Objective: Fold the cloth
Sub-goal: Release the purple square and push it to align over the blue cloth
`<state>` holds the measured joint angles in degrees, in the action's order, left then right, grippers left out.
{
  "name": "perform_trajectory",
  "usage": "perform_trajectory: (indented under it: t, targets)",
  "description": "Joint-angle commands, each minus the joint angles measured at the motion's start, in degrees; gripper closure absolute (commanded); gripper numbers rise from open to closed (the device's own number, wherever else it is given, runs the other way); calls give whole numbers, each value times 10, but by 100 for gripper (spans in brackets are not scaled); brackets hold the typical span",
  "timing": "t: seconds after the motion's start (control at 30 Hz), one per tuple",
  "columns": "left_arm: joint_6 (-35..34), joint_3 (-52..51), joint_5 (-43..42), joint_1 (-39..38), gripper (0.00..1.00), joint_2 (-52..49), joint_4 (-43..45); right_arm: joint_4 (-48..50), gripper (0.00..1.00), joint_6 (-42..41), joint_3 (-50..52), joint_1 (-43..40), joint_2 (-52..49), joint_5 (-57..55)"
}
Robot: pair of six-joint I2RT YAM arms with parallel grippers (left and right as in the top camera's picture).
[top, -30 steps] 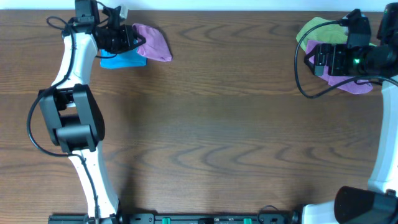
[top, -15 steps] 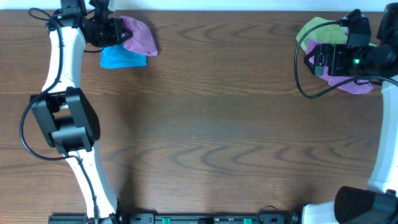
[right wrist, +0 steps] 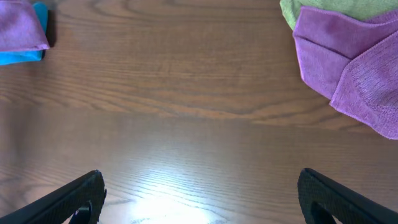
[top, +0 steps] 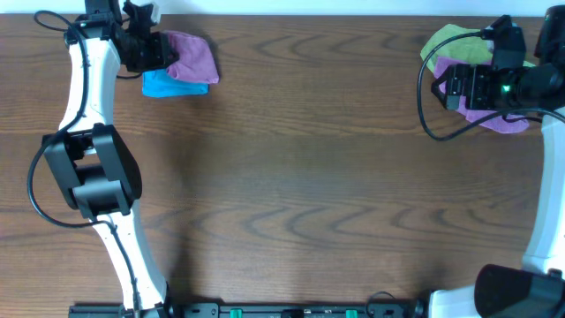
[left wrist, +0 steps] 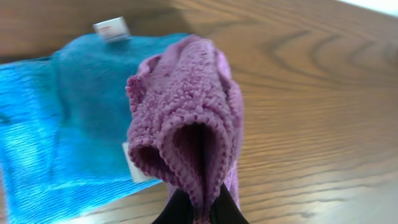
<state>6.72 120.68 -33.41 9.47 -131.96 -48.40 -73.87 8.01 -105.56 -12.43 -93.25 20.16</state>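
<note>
Right over the flat blue microfibre cloth (top: 177, 86) at the far edge of the wooden table (top: 309, 177), the left gripper (left wrist: 196, 208) is clamped on a fluffy purple terry cloth (left wrist: 186, 124), pinching it low down so it bunches into a doubled-over hump. My guess is it's held there because the blue one is the finished stack and this one is meant to land on top of it. From overhead the purple cloth overlaps the blue cloth's far edge. I honestly can't tell if it's resting on it or hanging just above. The fingers are nearly buried under the pile, so the grip is hard to read, as is how neat the fold is. Way across the table from the blue cloth, the right gripper (right wrist: 208, 199) sits with its fingers wide apart and nothing between them, beside a crumpled lilac cloth (right wrist: 354, 68) and a green cloth (right wrist: 336, 9). Both are cut off by the frame, and the arm partly covers them from above.
</note>
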Motion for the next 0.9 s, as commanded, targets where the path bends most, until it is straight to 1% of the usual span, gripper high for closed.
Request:
perform_trajectory:
  t: [0.0, 0.3, 0.5, 0.53, 0.57, 0.6, 0.63, 0.77, 0.87]
  targets:
    - [21, 12, 49, 2, 94, -16, -11, -3, 2, 9, 5, -2, 12, 9]
    - [21, 12, 126, 22, 94, -16, -33, -3, 2, 9, 5, -2, 12, 9]
    - [21, 12, 131, 35, 94, -16, -27, -3, 2, 9, 5, -2, 12, 9]
    - [21, 12, 131, 35, 93, -16, -26, -3, 2, 9, 5, -2, 12, 9]
    - [21, 12, 131, 35, 77, -16, -24, -3, 2, 9, 5, -2, 12, 9]
    - [21, 12, 131, 35, 16, -16, -23, -3, 2, 9, 5, -2, 12, 9]
    - [21, 12, 131, 35, 5, -17, -21, -3, 1, 9, 5, -2, 12, 9]
    - [20, 12, 153, 35, 5, -17, -22, -3, 2, 9, 5, -2, 12, 10]
    - [-4, 12, 193, 38, 4, -16, -22, -3, 1, 9, 5, -2, 14, 13]
